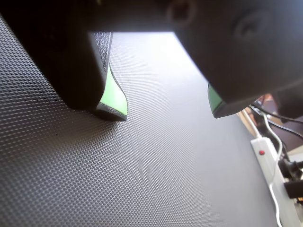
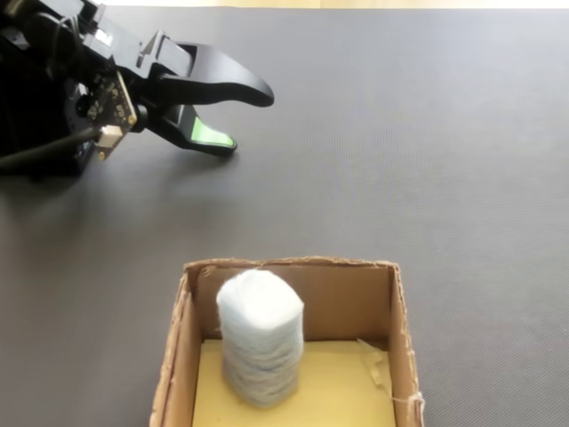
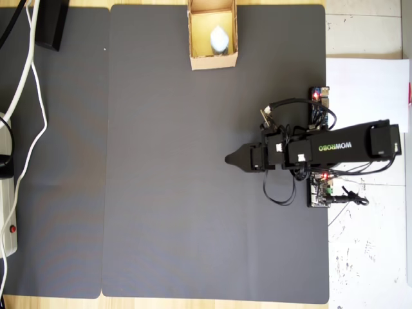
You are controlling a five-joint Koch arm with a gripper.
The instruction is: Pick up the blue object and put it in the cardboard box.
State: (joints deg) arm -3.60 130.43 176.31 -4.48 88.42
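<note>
Gripper (image 2: 242, 120) agape over bare mat (image 2: 400, 151)

The blue object (image 2: 260, 338) stands upright inside the cardboard box (image 2: 178, 342); in the overhead view the gripper (image 3: 228, 159) lies well apart, lower right, over the mat (image 3: 161, 193)

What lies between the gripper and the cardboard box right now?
Only bare dark mat separates the gripper from the cardboard box in the overhead view; the blue object already stands inside.

Pale blue object (image 2: 260, 336) upright inside open tan cardboard box (image 2: 400, 338), on yellowish floor
</note>
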